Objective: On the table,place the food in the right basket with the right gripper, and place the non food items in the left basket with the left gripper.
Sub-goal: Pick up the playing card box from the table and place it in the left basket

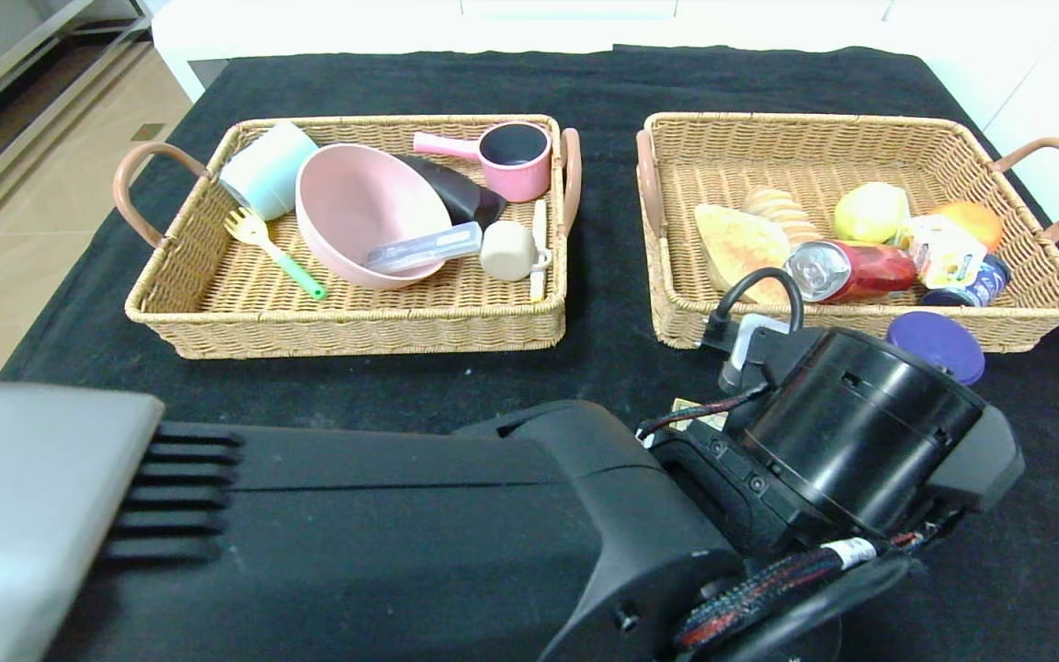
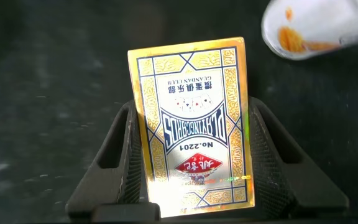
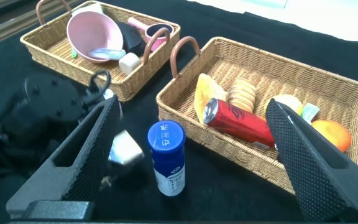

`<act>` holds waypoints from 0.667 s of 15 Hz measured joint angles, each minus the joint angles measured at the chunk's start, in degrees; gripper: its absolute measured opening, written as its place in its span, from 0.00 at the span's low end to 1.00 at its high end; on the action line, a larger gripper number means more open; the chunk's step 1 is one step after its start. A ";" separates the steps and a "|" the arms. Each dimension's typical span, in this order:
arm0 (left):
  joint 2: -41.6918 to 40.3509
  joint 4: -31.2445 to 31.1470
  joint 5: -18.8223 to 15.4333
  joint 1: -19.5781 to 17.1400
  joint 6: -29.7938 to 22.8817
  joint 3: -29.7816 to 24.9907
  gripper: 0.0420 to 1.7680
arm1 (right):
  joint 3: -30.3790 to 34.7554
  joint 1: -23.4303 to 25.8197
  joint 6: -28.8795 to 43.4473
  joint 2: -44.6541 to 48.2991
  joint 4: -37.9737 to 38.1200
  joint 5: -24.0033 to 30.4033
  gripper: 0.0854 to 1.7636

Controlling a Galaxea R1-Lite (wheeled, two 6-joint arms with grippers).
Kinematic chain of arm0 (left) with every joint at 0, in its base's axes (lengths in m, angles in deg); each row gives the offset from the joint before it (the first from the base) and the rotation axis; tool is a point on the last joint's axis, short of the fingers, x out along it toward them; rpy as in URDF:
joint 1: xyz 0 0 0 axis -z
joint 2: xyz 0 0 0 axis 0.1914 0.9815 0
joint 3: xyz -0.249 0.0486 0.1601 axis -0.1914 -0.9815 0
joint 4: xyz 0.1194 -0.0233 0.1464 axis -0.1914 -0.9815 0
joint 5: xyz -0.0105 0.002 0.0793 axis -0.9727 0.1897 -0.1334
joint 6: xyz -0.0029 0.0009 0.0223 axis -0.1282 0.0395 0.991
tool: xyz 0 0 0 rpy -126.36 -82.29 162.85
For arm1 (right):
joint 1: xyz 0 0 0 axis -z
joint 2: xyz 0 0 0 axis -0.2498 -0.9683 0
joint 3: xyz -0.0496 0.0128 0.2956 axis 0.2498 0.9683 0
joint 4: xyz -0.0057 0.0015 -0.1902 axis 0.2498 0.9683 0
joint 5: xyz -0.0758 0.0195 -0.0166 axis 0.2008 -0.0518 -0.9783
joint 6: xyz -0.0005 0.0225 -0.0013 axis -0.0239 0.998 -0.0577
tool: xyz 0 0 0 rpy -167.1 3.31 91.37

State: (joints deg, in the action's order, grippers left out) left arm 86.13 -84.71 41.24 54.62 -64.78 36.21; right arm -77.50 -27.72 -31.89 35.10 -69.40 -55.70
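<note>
Low over the black-clothed table [image 1: 456, 377], left gripper [image 2: 191, 155] clamps a gold playing-card box [image 2: 191, 118], long axis running out along the fingers. Right gripper [image 3: 191, 155] gapes wide, holding nothing, above a blue bottle [image 3: 168, 155] standing just before the right basket [image 1: 860, 317].

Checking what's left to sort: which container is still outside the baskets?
The blue bottle, upright on the table before the right basket; the red can already lies inside.

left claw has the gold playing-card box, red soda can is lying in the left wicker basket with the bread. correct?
Not quite. The left claw does hold the gold playing-card box, but the red soda can lies in the right wicker basket with the bread; the head view shows it. The left wicker basket holds tableware.
</note>
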 joint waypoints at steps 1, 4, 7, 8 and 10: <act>-0.63 0.00 0.06 -0.20 0.05 -0.09 0.58 | 0.05 0.00 0.00 0.00 0.00 0.02 0.97; -2.69 -0.02 0.52 -1.08 0.93 -0.22 0.58 | 0.10 -0.02 -0.01 -0.02 0.00 0.02 0.97; -4.79 0.09 0.74 -3.80 2.67 -0.05 0.57 | 0.16 -0.06 -0.01 -0.02 0.00 0.04 0.97; -5.53 0.11 0.72 -4.89 3.06 0.00 0.57 | 0.16 -0.09 -0.01 -0.02 0.02 0.04 0.97; -7.24 0.45 0.68 -7.23 4.02 0.13 0.57 | 0.20 -0.09 -0.06 -0.05 -0.02 0.04 0.97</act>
State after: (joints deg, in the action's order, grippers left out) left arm 78.89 -84.25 41.92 47.39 -60.76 36.34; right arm -77.30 -27.80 -31.95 35.05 -69.42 -55.66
